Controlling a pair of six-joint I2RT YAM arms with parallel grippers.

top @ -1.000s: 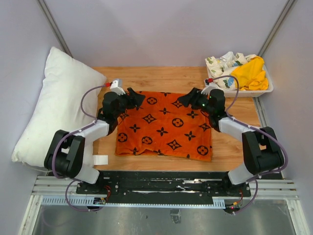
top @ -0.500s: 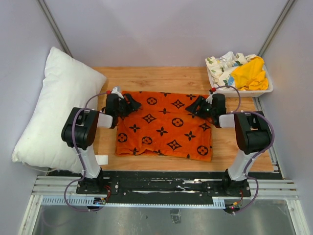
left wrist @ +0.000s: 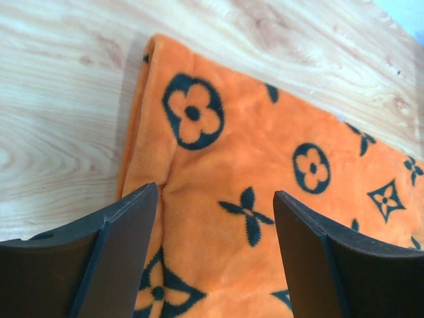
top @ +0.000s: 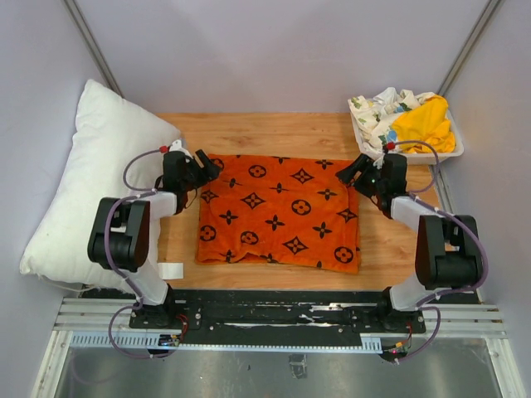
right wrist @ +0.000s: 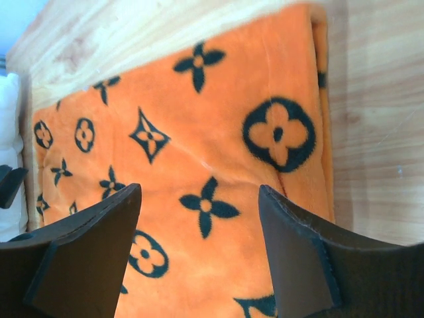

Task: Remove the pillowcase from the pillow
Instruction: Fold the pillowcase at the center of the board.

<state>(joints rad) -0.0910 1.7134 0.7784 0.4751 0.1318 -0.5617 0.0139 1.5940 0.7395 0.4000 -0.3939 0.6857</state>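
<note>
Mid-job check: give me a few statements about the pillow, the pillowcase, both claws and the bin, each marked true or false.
1. The pillowcase lies spread flat on the table. True.
2. The pillow is inside the pillowcase. False: it lies bare at the table's left edge, outside the case.
3. The left claw is shut on the fabric. False: its jaws stand open over the case's far left corner.
4. The right claw is open, over the case's far right corner. True.
5. The bin at the far right is empty. False: it holds a yellow cloth and a white flowered cloth.
</note>
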